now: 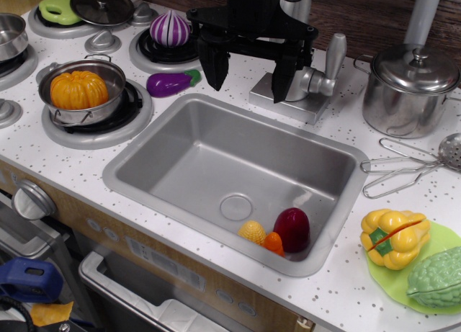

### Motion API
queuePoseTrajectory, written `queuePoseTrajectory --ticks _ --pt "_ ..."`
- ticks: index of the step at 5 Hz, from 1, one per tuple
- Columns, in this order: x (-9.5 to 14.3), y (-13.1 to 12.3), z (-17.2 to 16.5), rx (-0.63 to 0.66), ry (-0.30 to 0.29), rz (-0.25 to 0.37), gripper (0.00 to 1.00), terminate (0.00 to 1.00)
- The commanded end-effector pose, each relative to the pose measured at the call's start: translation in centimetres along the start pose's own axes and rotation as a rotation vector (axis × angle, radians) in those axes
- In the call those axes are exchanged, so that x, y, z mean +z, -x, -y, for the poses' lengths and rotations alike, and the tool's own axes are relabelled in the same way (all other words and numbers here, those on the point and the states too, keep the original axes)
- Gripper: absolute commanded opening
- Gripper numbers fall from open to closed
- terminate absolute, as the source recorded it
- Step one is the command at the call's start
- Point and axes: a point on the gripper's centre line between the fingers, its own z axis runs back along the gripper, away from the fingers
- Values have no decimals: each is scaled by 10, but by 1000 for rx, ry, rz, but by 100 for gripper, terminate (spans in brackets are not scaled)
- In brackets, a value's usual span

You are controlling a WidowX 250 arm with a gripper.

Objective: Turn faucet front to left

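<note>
The faucet (311, 83) is a matte silver toy tap on a square flat base behind the sink (180, 137), with a paddle-shaped lever (334, 57) sticking up at its right. Its upright pipe is mostly hidden behind my black gripper (247, 75). The gripper hangs over the sink's back rim, just left of the faucet body. Its two fingers point down and stand wide apart, with nothing between them. The right finger (282, 80) is next to the faucet body; I cannot tell if it touches.
A lidded steel pot (405, 87) and a grey pole (423, 15) stand to the right. A purple eggplant (171, 83) lies left of the gripper. A pot with a pumpkin (81, 91) sits on the burner. Toy foods (281, 231) lie in the sink. A whisk (403, 170) lies at right.
</note>
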Motion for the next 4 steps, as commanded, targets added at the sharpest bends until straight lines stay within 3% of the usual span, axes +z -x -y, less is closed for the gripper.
queuePoseTrajectory --ticks 1,2,4 --pt "0 0 0 0 0 0 100 0" --pt "-1 -16 -2 -45 -34 146 100 0" --pt "-4 -55 12 5 -106 319 100 0"
